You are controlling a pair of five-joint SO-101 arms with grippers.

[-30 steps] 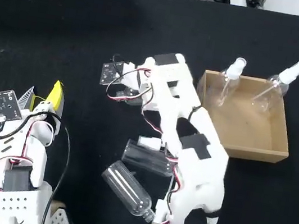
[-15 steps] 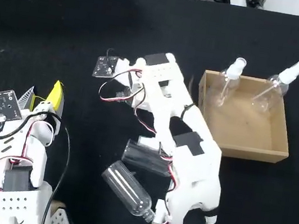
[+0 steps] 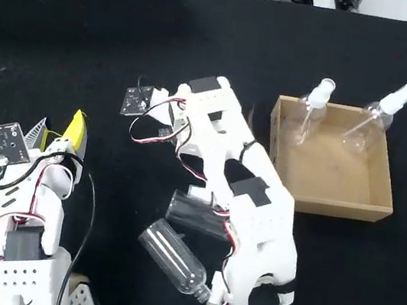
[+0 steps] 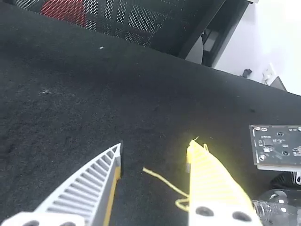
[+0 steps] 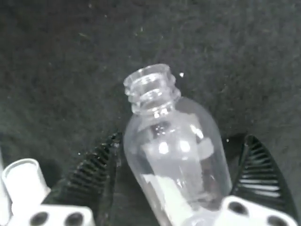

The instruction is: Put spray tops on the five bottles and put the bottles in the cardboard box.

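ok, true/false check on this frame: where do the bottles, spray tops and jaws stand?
1. Two bottles with spray tops, one and another, stand in the cardboard box. True.
2. The bottle between the jaws of the right arm has a spray top. False: its threaded neck is bare.
3. The jaws of the left arm hold a spray top. False: they are open and empty above the black table.
4. Two more bottles, one and one, lie on their sides on the table. True.
5. The right arm's jaws are shut on the bottle. False: they stand open, one on each side of it.
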